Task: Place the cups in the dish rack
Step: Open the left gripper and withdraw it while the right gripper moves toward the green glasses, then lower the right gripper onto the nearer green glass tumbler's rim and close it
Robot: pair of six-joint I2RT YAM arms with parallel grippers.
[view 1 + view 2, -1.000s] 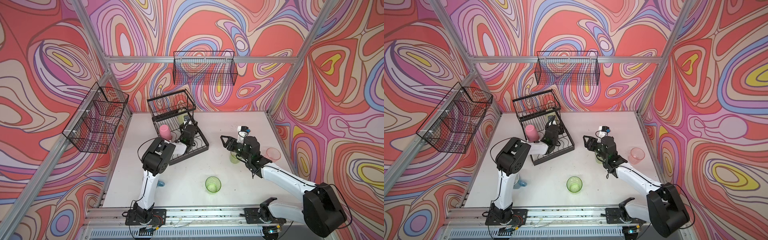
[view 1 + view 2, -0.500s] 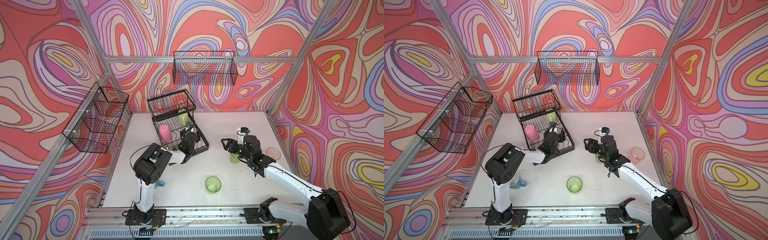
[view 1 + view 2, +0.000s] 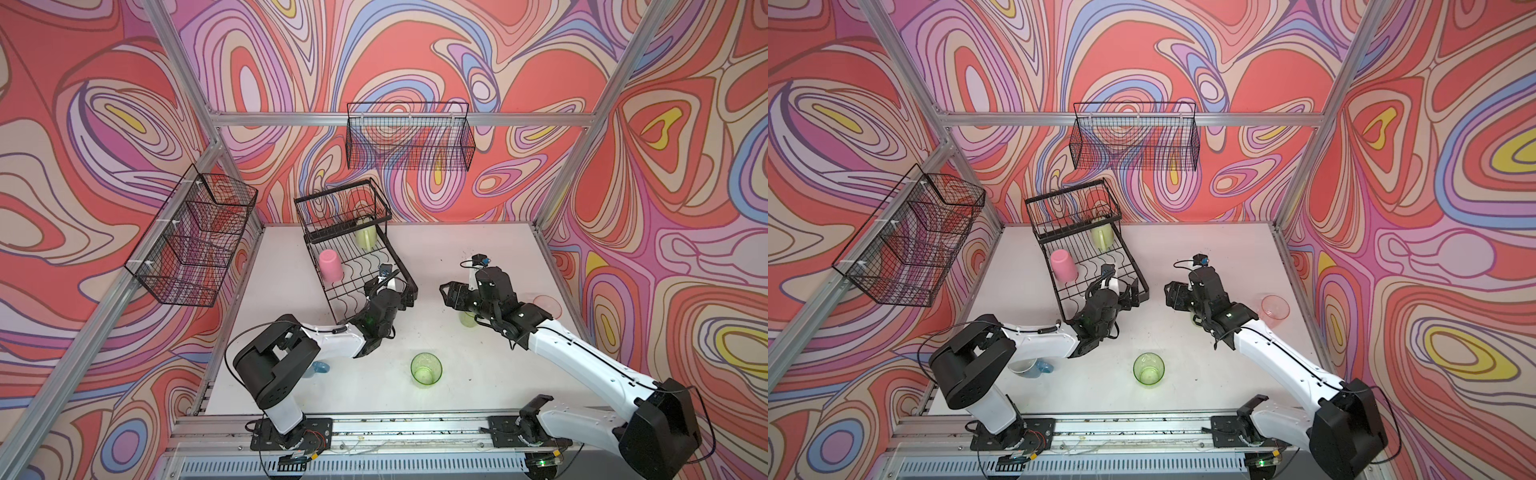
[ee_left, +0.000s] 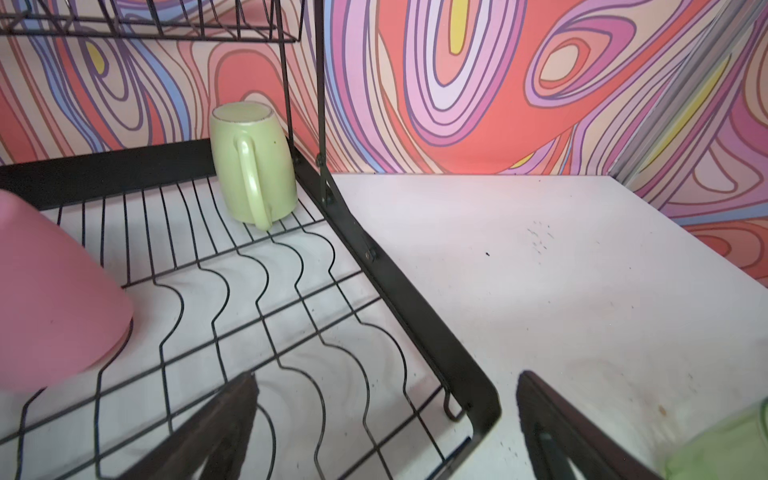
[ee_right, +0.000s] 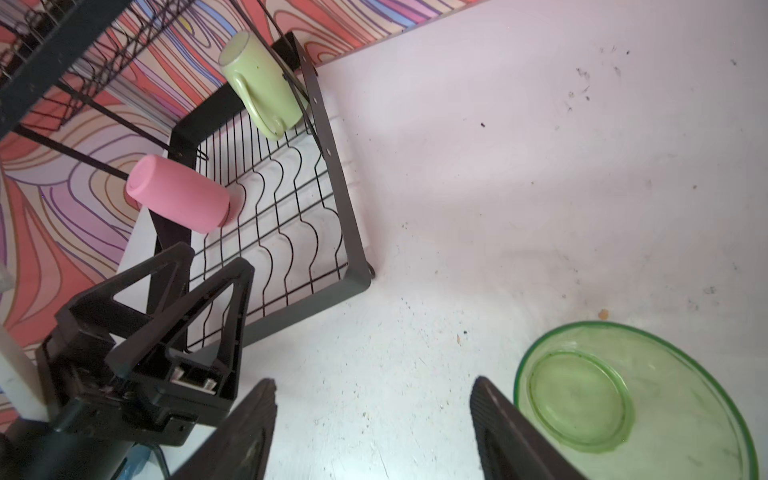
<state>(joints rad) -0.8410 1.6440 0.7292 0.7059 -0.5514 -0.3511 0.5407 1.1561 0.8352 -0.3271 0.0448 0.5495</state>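
Nearest the table's (image 3: 478, 249) front edge, a blue mug (image 3: 320, 368) peeks from under the left arm toward the left corner, and a clear green tumbler (image 3: 426, 370) stands mid-edge. Farther in, a second green tumbler (image 5: 636, 399) stands beside the right tool (image 3: 450, 294), which is parted and empty; a clear pink tumbler (image 3: 547, 304) sits by the right edge. The left tool (image 3: 408, 294), spread wide and empty, hovers at the dish rack's (image 4: 419, 316) near right corner. On its lower tray, an opaque pink tumbler (image 3: 331, 264) and, at the far right corner, a yellow-green mug (image 3: 365, 237) stand upside down.

Overhead stereo pair; wrists facing rack (image 4: 417, 307)
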